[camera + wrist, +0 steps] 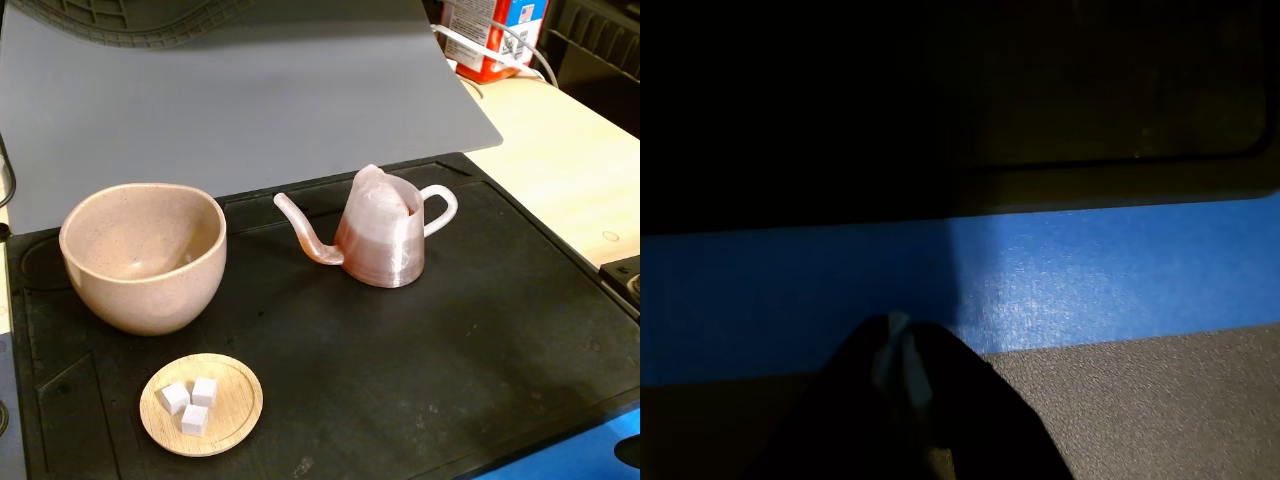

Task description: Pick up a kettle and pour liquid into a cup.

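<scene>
In the fixed view the translucent pinkish kettle (381,236) stands upright mid-mat, with its thin spout (303,232) pointing left and its white loop handle (441,210) on the right. Its lower body looks darker reddish, perhaps the liquid. The beige-pink speckled cup (144,256) stands upright to the left, apart from the spout, and no liquid shows inside. My gripper (900,352) shows in the wrist view, as a dark shape at the bottom edge with its fingertips pressed together and nothing between them. It is low over a blue strip (1090,265), away from kettle and cup.
A small round wooden dish (232,415) with three white cubes sits in front of the cup. A black mat (450,350) covers the work area, and a grey sheet (250,90) lies behind it. A red-and-white carton (490,35) stands at the back right on the wooden table (560,160).
</scene>
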Motion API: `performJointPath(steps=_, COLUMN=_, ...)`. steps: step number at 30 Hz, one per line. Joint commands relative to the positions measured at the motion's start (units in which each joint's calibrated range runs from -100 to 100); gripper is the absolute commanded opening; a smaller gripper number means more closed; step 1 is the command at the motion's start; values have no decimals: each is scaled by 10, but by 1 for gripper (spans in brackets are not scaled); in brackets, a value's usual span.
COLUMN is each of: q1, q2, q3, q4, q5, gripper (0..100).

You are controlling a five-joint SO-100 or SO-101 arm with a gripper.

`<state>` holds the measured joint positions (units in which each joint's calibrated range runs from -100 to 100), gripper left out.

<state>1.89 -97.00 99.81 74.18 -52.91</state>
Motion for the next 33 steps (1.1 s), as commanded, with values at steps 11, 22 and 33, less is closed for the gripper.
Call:
performJointPath(steps=11, q1=4, q2=-4, q3=1, q4=-319, q5=-2, gripper=1)
performJointPath(steps=22, q1=2, q2=4, q3=-5, q4=-383, q5=-31, gripper=9)
performJointPath(steps=33, q1=5, q2=6, q3=-43, q4=-378, q5=-32, gripper=10)
